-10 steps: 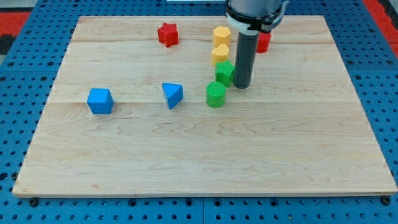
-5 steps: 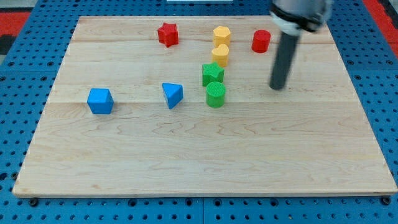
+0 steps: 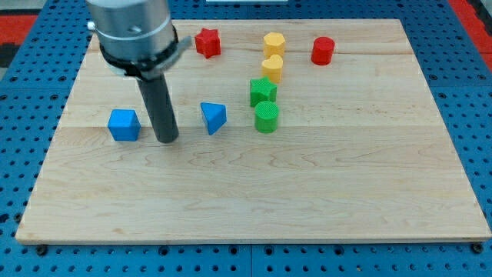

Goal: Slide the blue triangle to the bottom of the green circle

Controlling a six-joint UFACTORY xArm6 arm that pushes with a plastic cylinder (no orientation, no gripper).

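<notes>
blue blocks: 2 – blue cube [image 3: 124, 125], blue triangle [image 3: 213, 117] | green blocks: 2 – green star [image 3: 262, 91], green circle [image 3: 267, 118] | yellow blocks: 2 – upper yellow block [image 3: 274, 43], lower yellow block [image 3: 271, 68] | red blocks: 2 – red star [image 3: 207, 41], red cylinder [image 3: 323, 50] | total blocks: 8 | boards: 1 – wooden board [image 3: 254, 200]

On the wooden bench [image 3: 254, 200], the green star [image 3: 263, 91] has two yellow blocks [image 3: 272, 68] [image 3: 274, 42] lined up behind it, a red cylinder [image 3: 323, 50] up to its right, a red star [image 3: 207, 41] up-left, and a blue cube [image 3: 124, 125] far left.
</notes>
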